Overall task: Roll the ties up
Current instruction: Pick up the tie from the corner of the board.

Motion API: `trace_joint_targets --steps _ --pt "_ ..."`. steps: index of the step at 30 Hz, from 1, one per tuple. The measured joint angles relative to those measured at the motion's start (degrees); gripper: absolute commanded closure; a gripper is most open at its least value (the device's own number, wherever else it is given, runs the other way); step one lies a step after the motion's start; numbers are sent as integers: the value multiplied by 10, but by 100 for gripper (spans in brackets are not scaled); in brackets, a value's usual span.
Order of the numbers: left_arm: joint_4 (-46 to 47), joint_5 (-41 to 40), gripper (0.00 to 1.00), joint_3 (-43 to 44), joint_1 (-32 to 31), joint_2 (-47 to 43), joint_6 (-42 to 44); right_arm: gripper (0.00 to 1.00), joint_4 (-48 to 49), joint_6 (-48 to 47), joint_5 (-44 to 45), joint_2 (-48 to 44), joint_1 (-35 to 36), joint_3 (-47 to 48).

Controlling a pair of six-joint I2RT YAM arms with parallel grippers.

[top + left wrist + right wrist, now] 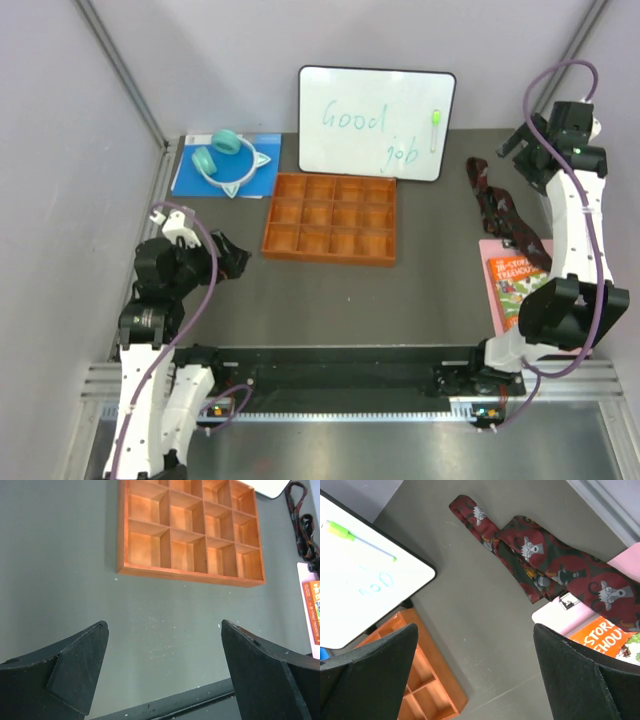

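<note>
Top external view: table surface point(430, 290) noted as dark grey matt, enclosed by pale lilac-grey walls at L, R and rear; ribbed metal rail point(340, 385) runs along near edge by arm bases. Fine pale specks and scuffs seen on the surface in L wrist view. Tie point(505, 205), maroon-red w/ dark pattern, is laid unrolled at far R of table, loosely folded over itself, its near end lapped onto a pink board point(490, 248) on which a book point(515, 285) w/ orange cover is placed. Orange tray point(328, 258), 3 rows by 4 cells, is set flat at table centre, well apart from the tie. Whiteboard point(376, 122) is propped against rear wall just behind the tray, marked "Good job", w/ green marker point(435, 120) fixed at its R side. Teal headphones point(228, 160) are placed on a blue sheet point(195, 178) at far L corner. L gripper point(165, 670) is held above bare surface near the L edge, jaws spread wide, nothing between them. R gripper point(475, 675) is raised over the far R area, near the tie but not touching it, jaws likewise spread wide, nothing held.
</note>
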Motion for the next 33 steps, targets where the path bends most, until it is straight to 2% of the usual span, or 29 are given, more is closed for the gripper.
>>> trace_joint_targets --steps 9,21,26,33 --pt "9 0 1 -3 0 -24 0 1 0 -25 1 24 20 7" --pt "10 -5 1 -4 0 -3 -1 5 -33 -60 -33 240 27 155" --pt "10 -9 1 -4 0 0 -1 5 -47 -64 -10 307 33 233" --pt "10 -9 1 -4 0 2 -1 7 -52 -66 33 385 47 261"
